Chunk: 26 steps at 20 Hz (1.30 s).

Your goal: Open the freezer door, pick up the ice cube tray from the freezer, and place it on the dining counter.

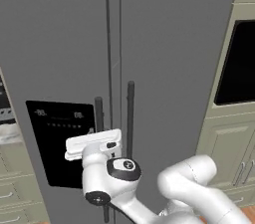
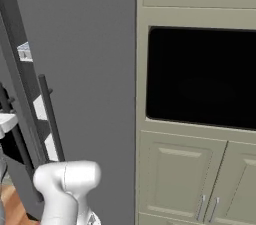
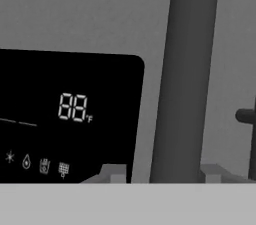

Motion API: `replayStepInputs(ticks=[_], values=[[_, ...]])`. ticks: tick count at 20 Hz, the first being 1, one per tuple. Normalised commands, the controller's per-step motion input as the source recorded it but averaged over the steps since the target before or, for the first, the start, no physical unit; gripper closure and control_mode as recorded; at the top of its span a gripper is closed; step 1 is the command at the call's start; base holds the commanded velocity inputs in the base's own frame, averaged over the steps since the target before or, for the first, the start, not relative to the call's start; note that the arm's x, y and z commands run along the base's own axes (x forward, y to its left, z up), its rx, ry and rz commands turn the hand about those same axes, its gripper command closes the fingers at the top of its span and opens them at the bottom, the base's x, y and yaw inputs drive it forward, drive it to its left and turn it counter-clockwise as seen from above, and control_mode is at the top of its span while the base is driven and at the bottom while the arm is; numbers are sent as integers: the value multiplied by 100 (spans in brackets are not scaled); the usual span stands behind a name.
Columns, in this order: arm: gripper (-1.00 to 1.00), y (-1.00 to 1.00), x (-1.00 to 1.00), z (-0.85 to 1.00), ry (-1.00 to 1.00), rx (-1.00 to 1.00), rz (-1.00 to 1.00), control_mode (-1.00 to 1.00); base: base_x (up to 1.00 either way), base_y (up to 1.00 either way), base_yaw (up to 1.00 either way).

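Observation:
The freezer door (image 1: 55, 44) is the left grey door with the black dispenser panel (image 1: 55, 138) (image 3: 65, 109). Its dark vertical bar handle (image 1: 98, 108) (image 3: 185, 69) runs up between my fingertips. My gripper (image 1: 98, 129) (image 3: 164, 173) is open around that handle, with a gap showing on the left finger's side. In the right base view the door looks slightly ajar, and white shelf edges (image 2: 42, 114) show in the gap. The ice cube tray is partly visible inside the freezer. The dining counter is out of view.
The plain grey right door (image 1: 169, 58) has its own bar handle (image 1: 130, 113) close beside mine. A black built-in oven (image 2: 200, 79) in sage-green cabinetry (image 2: 185, 179) stands right of the fridge. Drawers (image 1: 10, 188) sit at the left edge.

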Motion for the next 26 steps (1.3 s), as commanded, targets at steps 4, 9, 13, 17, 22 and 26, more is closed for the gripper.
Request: replayStepInputs(ticks=[4, 9, 13, 17, 22, 26], values=[[100, 100, -60, 0, 0, -7, 13, -100, 0, 0, 0], [100, 100, -56, 0, 0, -7, 16, -100, 0, 0, 0], [100, 99, -53, 0, 0, -6, 18, -100, 0, 0, 0], [100, 75, -10, 0, 0, -1, 19, -100, 0, 0, 0], [100, 52, 0, 0, 0, 0, 17, -100, 0, 0, 0], [100, 4, -26, 0, 0, 0, 9, -100, 0, 0, 0]])
